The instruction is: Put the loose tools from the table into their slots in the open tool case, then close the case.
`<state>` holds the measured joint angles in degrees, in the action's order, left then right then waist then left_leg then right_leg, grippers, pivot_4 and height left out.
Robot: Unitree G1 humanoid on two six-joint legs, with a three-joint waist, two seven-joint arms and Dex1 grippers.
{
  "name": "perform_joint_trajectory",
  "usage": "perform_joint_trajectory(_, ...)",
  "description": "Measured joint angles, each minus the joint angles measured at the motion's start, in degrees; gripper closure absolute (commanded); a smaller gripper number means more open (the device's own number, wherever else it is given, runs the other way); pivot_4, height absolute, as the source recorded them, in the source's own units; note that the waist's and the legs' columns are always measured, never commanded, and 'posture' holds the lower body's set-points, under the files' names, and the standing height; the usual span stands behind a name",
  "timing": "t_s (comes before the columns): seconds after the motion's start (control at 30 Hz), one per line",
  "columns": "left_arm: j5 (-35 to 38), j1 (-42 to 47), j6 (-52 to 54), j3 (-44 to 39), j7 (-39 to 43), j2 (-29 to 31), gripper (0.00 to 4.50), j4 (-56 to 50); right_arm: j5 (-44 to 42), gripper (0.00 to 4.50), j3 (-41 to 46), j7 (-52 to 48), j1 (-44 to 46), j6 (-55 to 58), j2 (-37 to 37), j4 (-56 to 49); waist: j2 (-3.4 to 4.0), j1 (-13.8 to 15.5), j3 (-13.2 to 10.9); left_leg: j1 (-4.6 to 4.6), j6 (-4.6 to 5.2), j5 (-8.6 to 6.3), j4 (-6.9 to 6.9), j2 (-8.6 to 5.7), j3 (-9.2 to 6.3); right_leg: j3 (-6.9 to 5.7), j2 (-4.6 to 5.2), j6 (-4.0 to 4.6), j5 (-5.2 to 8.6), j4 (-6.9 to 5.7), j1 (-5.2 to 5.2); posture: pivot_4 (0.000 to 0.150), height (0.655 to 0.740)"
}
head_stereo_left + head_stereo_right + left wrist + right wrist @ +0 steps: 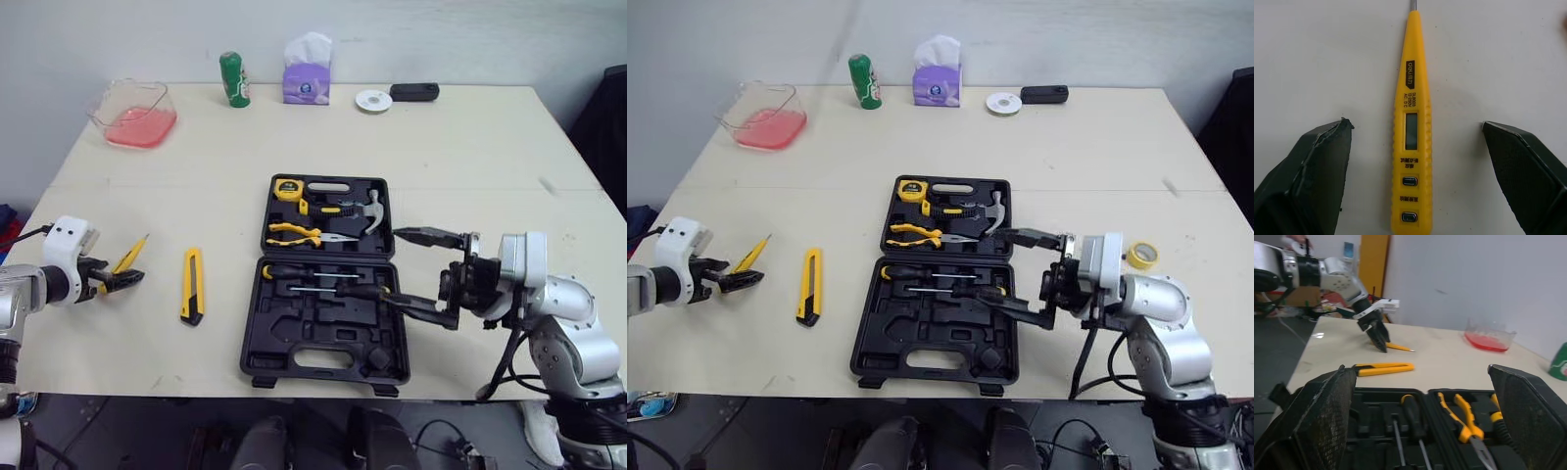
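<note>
The open black tool case [328, 338] lies at the table's middle front, with a tape measure, hammer [370, 211], pliers [306, 234] and screwdrivers [323, 284] in their slots. A yellow tester pen [1411, 147] lies on the table at the left. My left gripper [132, 279] is open and low over its handle end, and its fingers [1312, 171] stand on either side without touching it. A yellow utility knife [192, 285] lies between the pen and the case. My right gripper [390, 264] is open and empty over the case's right edge.
Along the far edge stand a clear tub of pink liquid [135, 113], a green can [234, 78], a purple tissue box [307, 73], a white tape roll [373, 100] and a black device [413, 92]. A yellow tape roll [1142, 256] lies beside my right arm.
</note>
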<state>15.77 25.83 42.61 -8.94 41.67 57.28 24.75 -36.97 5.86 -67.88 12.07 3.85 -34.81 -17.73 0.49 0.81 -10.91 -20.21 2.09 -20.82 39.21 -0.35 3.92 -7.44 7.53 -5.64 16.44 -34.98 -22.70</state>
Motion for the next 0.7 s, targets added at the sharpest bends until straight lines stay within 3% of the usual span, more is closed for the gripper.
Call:
perform_joint_trajectory(0.1, -0.9, 2.0, -2.3, 0.9, 1.0, -1.0, 0.00, 3.2, 0.4, 0.04, -0.1, -0.2, 0.1, 0.0, -0.3, 0.1, 0.04, 0.6, 0.0, 0.06, 0.00, 0.06, 0.02, -0.01, 0.05, -0.01, 0.01, -0.01, 0.00, -0.05, 0.03, 0.150, 0.7400)
perform_joint_trajectory(0.2, -2.1, 3.0, -3.7, 1.5, 2.3, -1.3, 0.84, 5.3, 0.5, 0.00, 0.1, -0.3, 0.2, 0.0, -0.7, 0.3, 0.12, 0.6, 0.1, 0.07, -0.02, 0.08, 0.02, -0.01, 0.04, 0.01, 0.02, -0.01, 0.00, -0.09, 0.03, 0.150, 0.7400)
perform_joint_trajectory(0.43, -2.8, 2.0, -5.1, 0.7, 3.5, -2.8, 3.86, 3.9, 1.0, 0.00, 1.1, -0.5, -1.8, -0.5, -0.8, 0.7, 0.21, 0.6, 0.1, 0.07, -0.01, 0.08, 0.02, -0.02, 0.04, 0.01, 0.04, -0.01, -0.01, -0.09, 0.04, 0.150, 0.7400)
perform_joint_trajectory(0.7, -1.6, -3.5, -10.4, -4.3, 3.9, -3.7, 3.98, 0.3, 1.7, 0.00, 2.5, -0.6, -5.0, -1.6, -1.5, 1.2, 0.14, 0.4, 0.1, 0.03, -0.02, 0.07, 0.02, 0.02, 0.02, 0.05, 0.10, -0.01, -0.01, -0.02, 0.03, 0.150, 0.7400)
